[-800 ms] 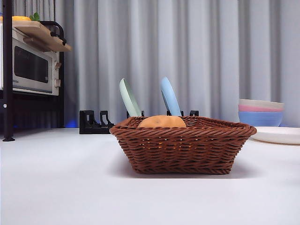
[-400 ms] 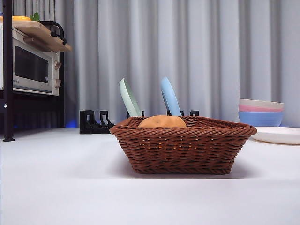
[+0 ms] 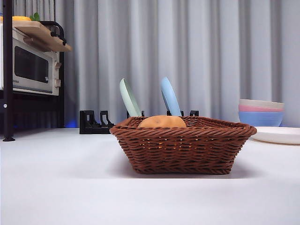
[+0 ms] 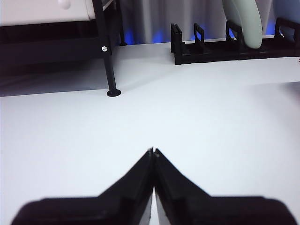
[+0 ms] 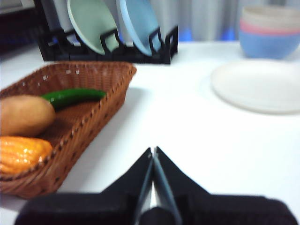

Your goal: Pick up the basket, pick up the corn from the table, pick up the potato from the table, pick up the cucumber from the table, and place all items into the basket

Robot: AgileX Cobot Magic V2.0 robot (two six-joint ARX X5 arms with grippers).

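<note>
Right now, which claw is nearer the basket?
Right. The right claw sits beside the basket. The left claw faces bare table; no basket shows in its view.

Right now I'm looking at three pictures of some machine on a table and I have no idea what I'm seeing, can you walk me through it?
This is a robot with two arms at a white table. One picture looks level across the table from a low camera; the other two come from cameras on each arm's wrist, so the black wedges at the bottom are the left gripper and right gripper. Both have their fingers closed and hold nothing.

A brown woven basket stands on the table. Inside lie a potato, a corn cob and a green cucumber. Behind it is a black rack with two plates. To one side are stacked bowls and a flat white plate; to the other, a microwave.
</note>
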